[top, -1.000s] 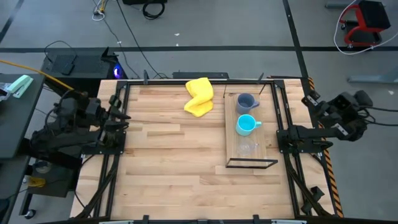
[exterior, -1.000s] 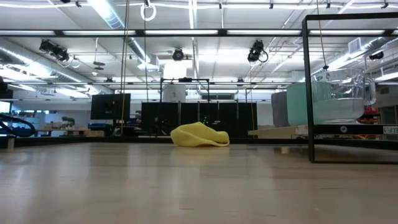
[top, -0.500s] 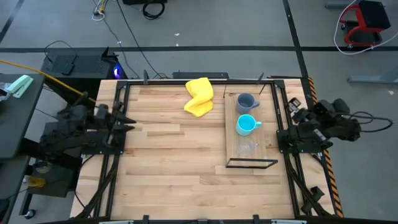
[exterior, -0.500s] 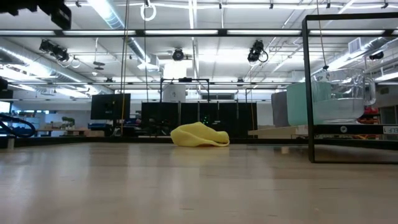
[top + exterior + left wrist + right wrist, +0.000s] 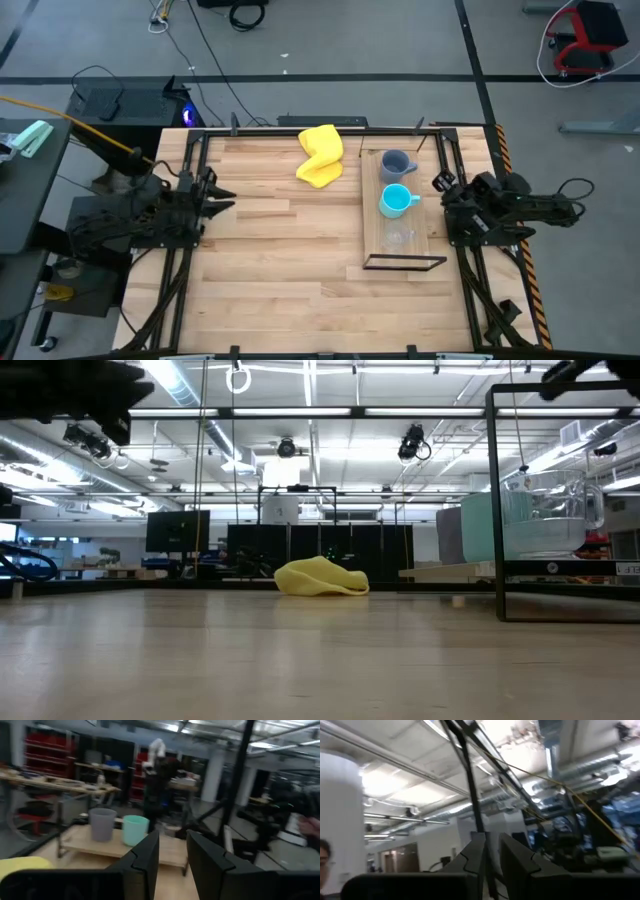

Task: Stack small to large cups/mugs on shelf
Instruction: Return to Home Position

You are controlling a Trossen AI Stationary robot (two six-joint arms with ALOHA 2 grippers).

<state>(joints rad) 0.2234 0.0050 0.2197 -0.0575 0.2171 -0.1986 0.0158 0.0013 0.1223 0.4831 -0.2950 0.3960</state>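
Note:
The shelf [image 5: 432, 232] is a light-wood board in a black frame at the table's right. On it stand, in a row from far to near, the grey-blue mug [image 5: 396, 164], the cyan mug [image 5: 396, 201] and the clear glass cup [image 5: 397, 238], each on its base. The left wrist view shows the grey-blue mug [image 5: 102, 824] and the cyan mug [image 5: 135, 830]. My left gripper [image 5: 225, 195] hangs over the table's left edge, open by a narrow gap and empty. My right gripper [image 5: 440, 185] hangs just right of the shelf, open by a narrow gap and empty.
A crumpled yellow cloth [image 5: 321, 155] lies near the far edge, left of the shelf. Black frame rails run along the table's left and right edges. In the low view the shelf's black frame [image 5: 495, 500] stands at the right, with the glass cup [image 5: 550, 510] inside.
Both arms have swung in from outside the table. My left gripper has gone toward the table's right, past the left edge. My right gripper has gone toward the table's left, up to the shelf's right side. Both arms have come into the top of the low view.

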